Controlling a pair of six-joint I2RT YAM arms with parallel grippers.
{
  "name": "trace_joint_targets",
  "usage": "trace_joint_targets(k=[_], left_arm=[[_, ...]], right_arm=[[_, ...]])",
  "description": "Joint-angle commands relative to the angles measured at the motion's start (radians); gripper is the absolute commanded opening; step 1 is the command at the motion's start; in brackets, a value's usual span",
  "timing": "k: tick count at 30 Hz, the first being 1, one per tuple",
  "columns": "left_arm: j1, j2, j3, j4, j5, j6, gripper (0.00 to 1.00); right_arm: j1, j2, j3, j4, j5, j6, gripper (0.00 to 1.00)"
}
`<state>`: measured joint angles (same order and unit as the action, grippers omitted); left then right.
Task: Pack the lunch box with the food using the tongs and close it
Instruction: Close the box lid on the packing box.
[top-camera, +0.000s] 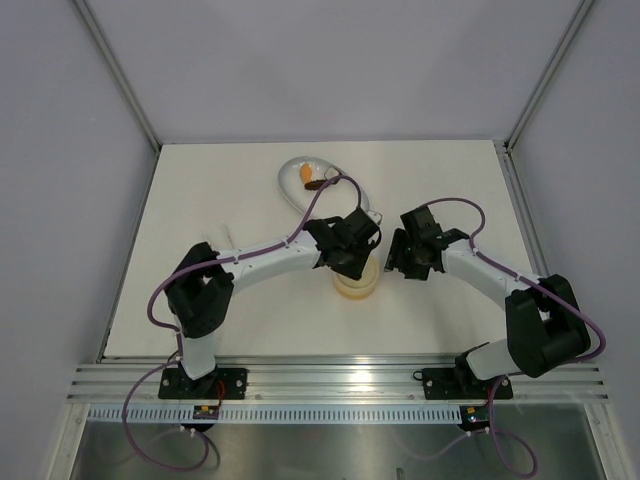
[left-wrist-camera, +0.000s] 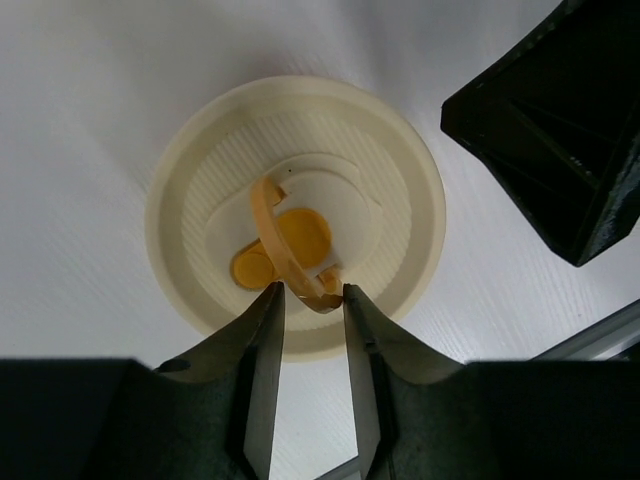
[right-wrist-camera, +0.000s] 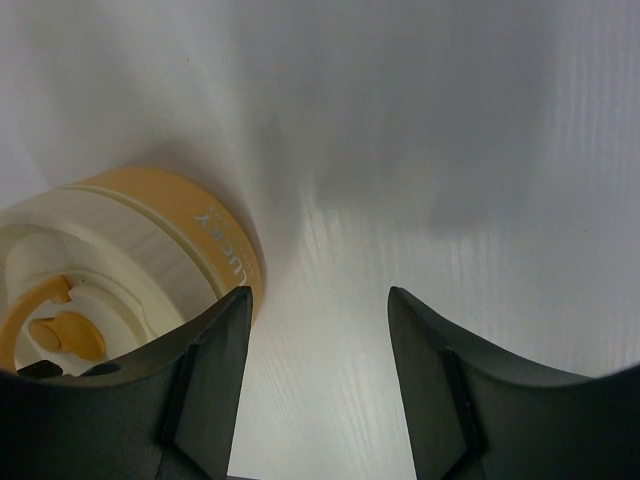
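Note:
The lunch box (top-camera: 357, 285) stands on the table between the two arms, with its round pale-yellow lid (left-wrist-camera: 200, 180) on top. On the lid an orange handle loop (left-wrist-camera: 268, 225) stands up. My left gripper (left-wrist-camera: 311, 291) hangs straight over the box, its two fingertips still apart and closing around the loop's near end. My right gripper (right-wrist-camera: 318, 295) is open and empty just right of the box (right-wrist-camera: 215, 235), with its left fingertip beside the wall. Two pieces of food, an orange one (top-camera: 305, 173) and a dark brown one (top-camera: 316, 185), lie in the white oval dish (top-camera: 288, 190). I cannot make out the tongs.
The oval dish sits behind the left gripper, toward the table's far middle. The right gripper's black body (left-wrist-camera: 560, 130) looms close to the box in the left wrist view. The metal rail (top-camera: 330, 375) runs along the near table edge.

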<state>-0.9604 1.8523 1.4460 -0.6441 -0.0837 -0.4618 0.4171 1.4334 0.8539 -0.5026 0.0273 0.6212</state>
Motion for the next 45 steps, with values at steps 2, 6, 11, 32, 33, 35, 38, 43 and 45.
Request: trace_joint_targets(k=[2, 6, 11, 32, 33, 35, 38, 43, 45], left_arm=[[0.0, 0.01, 0.027, 0.037, 0.009, 0.029, 0.27], [0.0, 0.01, 0.024, 0.041, 0.018, 0.032, 0.09], [0.002, 0.001, 0.021, 0.046, 0.033, 0.043, 0.0], [0.084, -0.212, -0.084, 0.018, 0.114, 0.048, 0.34], [0.106, -0.24, -0.137, 0.032, 0.139, 0.037, 0.34], [0.185, -0.321, -0.199, 0.083, 0.223, 0.006, 0.34], [0.291, -0.395, -0.309, 0.141, 0.323, -0.029, 0.34], [0.373, -0.418, -0.41, 0.173, 0.354, -0.086, 0.32], [0.385, -0.418, -0.432, 0.193, 0.36, -0.1, 0.31]], right_arm=[[-0.005, -0.01, -0.016, 0.036, -0.023, -0.02, 0.64], [-0.006, -0.01, -0.018, 0.035, -0.023, -0.023, 0.63], [-0.006, -0.01, -0.018, 0.038, -0.023, -0.025, 0.63], [0.069, -0.113, 0.112, -0.08, -0.035, -0.349, 0.58], [0.11, -0.102, 0.135, -0.08, -0.032, -0.363, 0.59], [0.152, -0.059, 0.16, -0.082, -0.061, -0.441, 0.59], [0.248, -0.013, 0.198, -0.07, -0.03, -0.55, 0.56], [0.276, 0.022, 0.25, -0.08, 0.065, -0.612, 0.56], [0.276, 0.053, 0.292, -0.126, 0.077, -0.644, 0.56]])
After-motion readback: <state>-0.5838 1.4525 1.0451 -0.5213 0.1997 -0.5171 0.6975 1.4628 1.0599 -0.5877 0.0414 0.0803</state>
